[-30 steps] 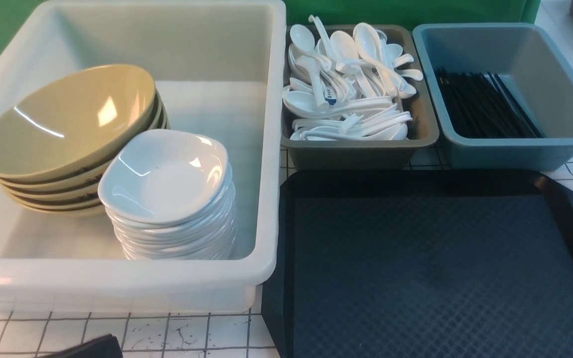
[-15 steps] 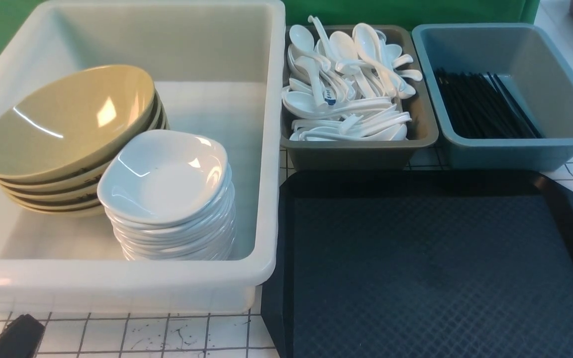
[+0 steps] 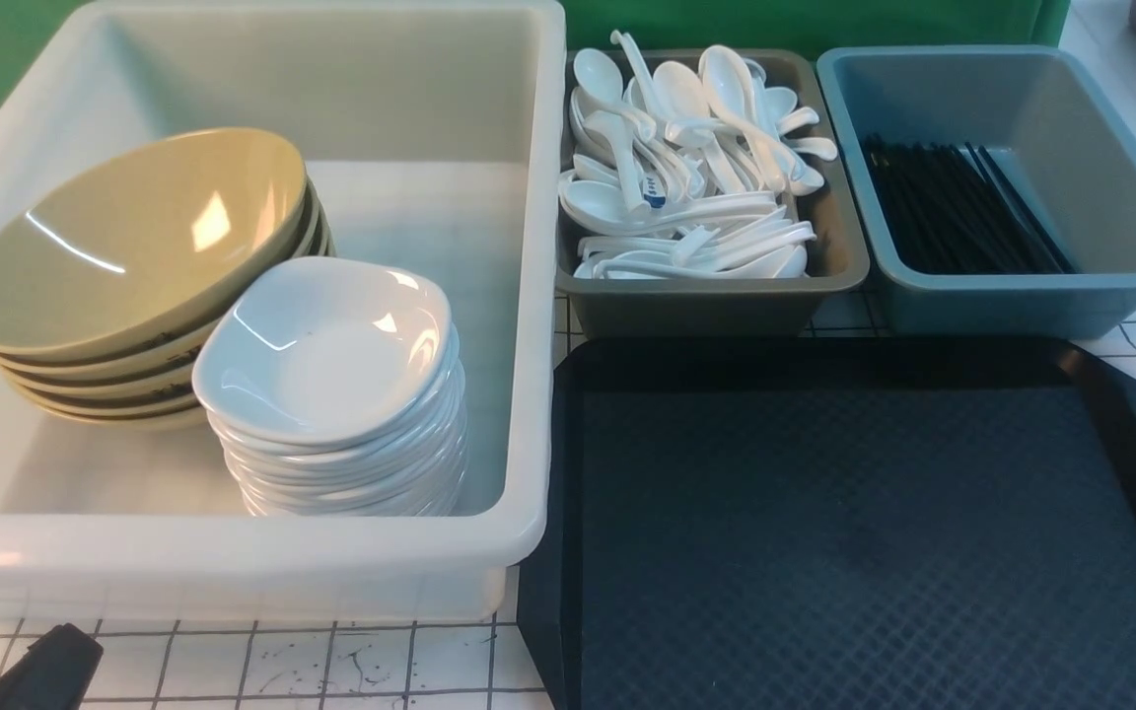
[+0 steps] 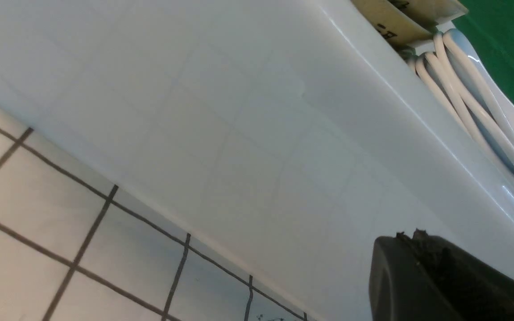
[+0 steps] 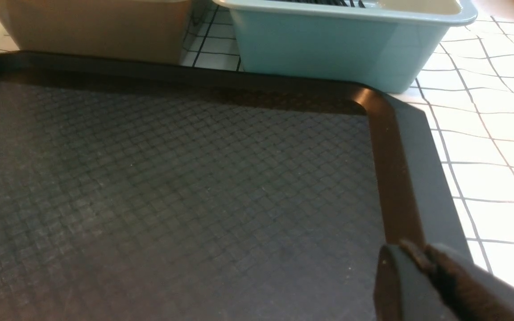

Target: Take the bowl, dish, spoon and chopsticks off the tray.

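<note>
The left gripper (image 3: 45,671) has shifted a little toward the white tub compared with half a second ago, and a second ago it sat further toward the tray at the near edge of the front view; nothing else has moved. Its black fingertips (image 4: 417,249) are pressed together and carry nothing, low over the gridded tabletop (image 3: 262,661), just in front of the white tub (image 3: 233,562). Beyond that wall, inside the tub, stands the stack of white dishes (image 3: 331,385), and further back and to the left of it the stack of olive-yellow bowls, the top bowl (image 3: 134,237) tilted.

The right gripper (image 5: 422,263) shows only in its own wrist view, with its tips almost together and a thin slit between them; nothing is between them. It hangs low over the near right part of the black tray (image 5: 395,178), whose diamond-textured floor lies bare. Past the tray's far rim sit two bins: the brown-grey bin (image 3: 716,306) heaped with white spoons (image 3: 686,158), and to its right the blue-grey bin (image 3: 1012,296) holding the black chopsticks (image 3: 962,207).
</note>
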